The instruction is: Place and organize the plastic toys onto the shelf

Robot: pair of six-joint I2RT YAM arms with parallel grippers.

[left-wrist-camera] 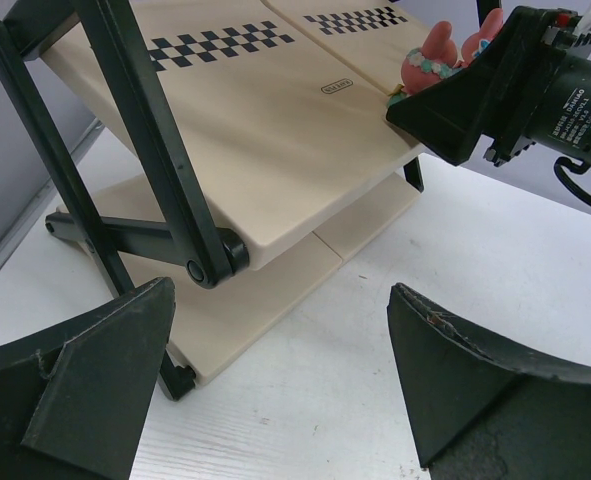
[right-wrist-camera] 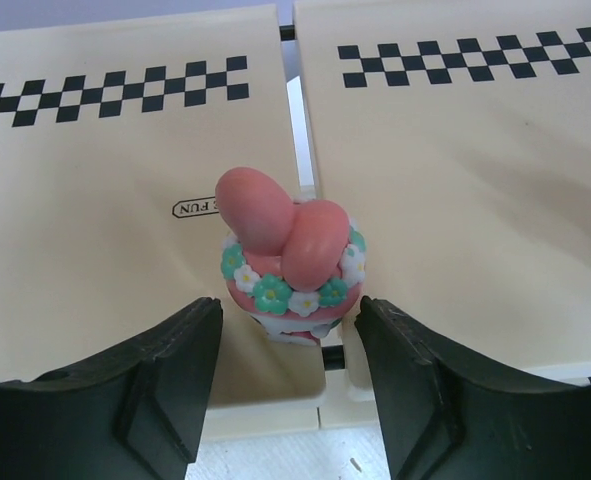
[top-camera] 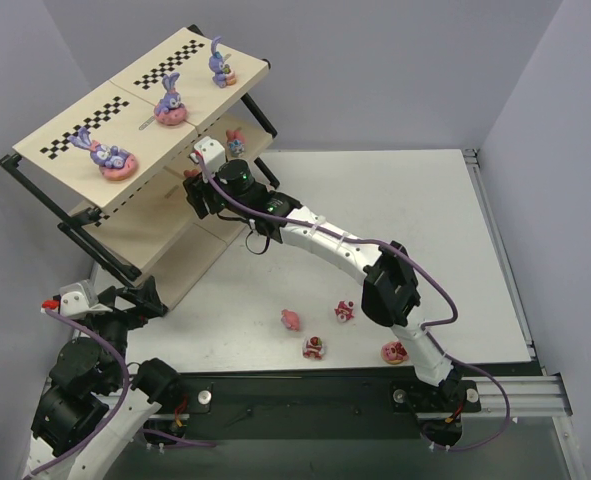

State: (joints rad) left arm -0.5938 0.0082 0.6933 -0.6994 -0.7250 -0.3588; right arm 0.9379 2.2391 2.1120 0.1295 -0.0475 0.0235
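Pink flower-wreathed figure (right-wrist-camera: 290, 260) is down on the shelf (top-camera: 190, 60), right claw (right-wrist-camera: 290, 305) spread around it!
Three purple bunnies (top-camera: 170, 100) stand on the top board and this one sits a tier lower with another: five shelved. Four pink-red toys (top-camera: 314, 347) wait on the desk (top-camera: 425, 220), so I'd call it half done. The figure sits on the seam between two boards, between the parted fingertips, barely clear of each. Left claw (left-wrist-camera: 280, 300) hangs wide, empty.
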